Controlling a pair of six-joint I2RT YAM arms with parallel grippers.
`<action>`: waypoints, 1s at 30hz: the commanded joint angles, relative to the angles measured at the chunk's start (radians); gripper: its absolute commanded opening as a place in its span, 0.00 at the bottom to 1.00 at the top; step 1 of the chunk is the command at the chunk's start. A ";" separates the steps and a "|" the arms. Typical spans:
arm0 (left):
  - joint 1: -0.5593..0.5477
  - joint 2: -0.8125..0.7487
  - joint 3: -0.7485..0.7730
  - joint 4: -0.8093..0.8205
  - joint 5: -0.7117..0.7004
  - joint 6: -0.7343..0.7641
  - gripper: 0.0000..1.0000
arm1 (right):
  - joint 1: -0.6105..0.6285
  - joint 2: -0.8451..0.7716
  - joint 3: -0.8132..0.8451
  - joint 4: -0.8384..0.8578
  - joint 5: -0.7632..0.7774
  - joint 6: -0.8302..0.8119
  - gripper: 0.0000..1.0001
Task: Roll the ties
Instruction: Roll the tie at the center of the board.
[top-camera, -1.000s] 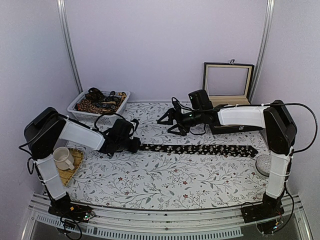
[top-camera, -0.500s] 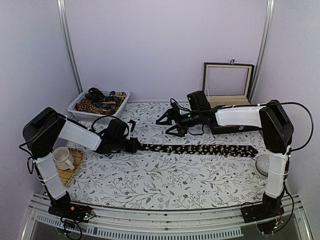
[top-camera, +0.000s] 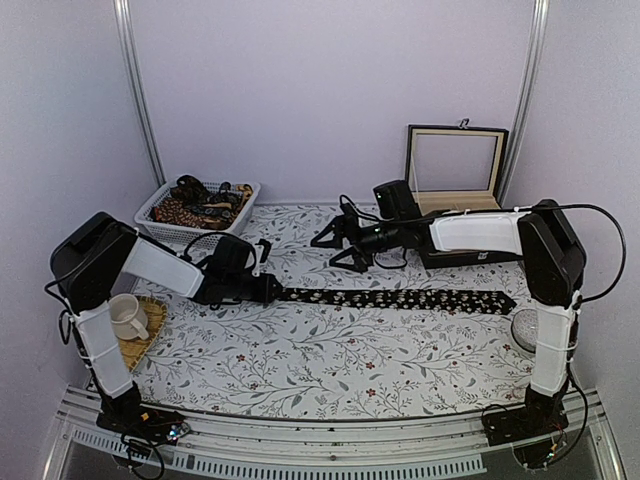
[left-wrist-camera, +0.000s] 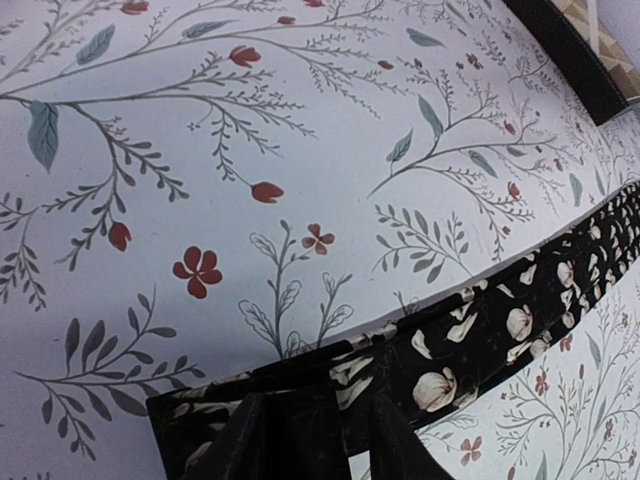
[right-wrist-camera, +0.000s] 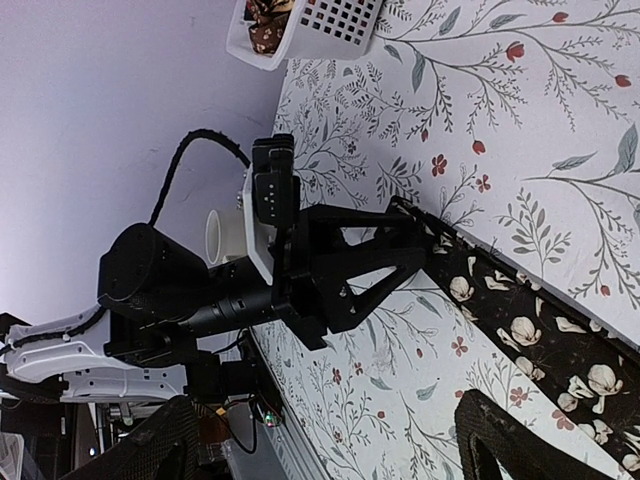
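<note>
A black tie (top-camera: 400, 298) with pale flower specks lies flat across the tablecloth, running left to right. Its narrow left end lies between the part-open fingers of my left gripper (top-camera: 270, 291), which sits low on the cloth. In the left wrist view the dark fingers (left-wrist-camera: 270, 440) are on either side of the folded tie end (left-wrist-camera: 520, 320) at the bottom of the frame. My right gripper (top-camera: 325, 250) hovers open behind the tie's left part, holding nothing. The right wrist view has its two fingertips (right-wrist-camera: 500, 430) far apart, with the tie (right-wrist-camera: 540, 340) and the left gripper (right-wrist-camera: 415, 240) beyond them.
A white basket (top-camera: 215, 238) at the back left holds more patterned ties (top-camera: 195, 200). An open dark box (top-camera: 410, 160) stands at the back right. A white mug (top-camera: 125, 315) rests on a woven mat (top-camera: 152, 325) at the left edge. A glass dish (top-camera: 527, 328) sits at the right.
The left gripper has narrowed a little on the tie's end. The right gripper has drifted slightly left and back, still open. The tie has not moved.
</note>
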 joint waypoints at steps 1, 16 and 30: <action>0.024 0.004 0.000 0.005 0.062 -0.016 0.35 | -0.003 0.092 0.041 0.011 -0.008 0.003 0.89; 0.113 -0.236 -0.044 -0.035 0.053 -0.015 0.47 | 0.004 0.188 0.132 -0.001 -0.007 0.003 0.83; 0.204 -0.114 -0.124 0.065 0.245 -0.103 0.46 | 0.062 0.389 0.304 -0.013 -0.047 -0.002 0.63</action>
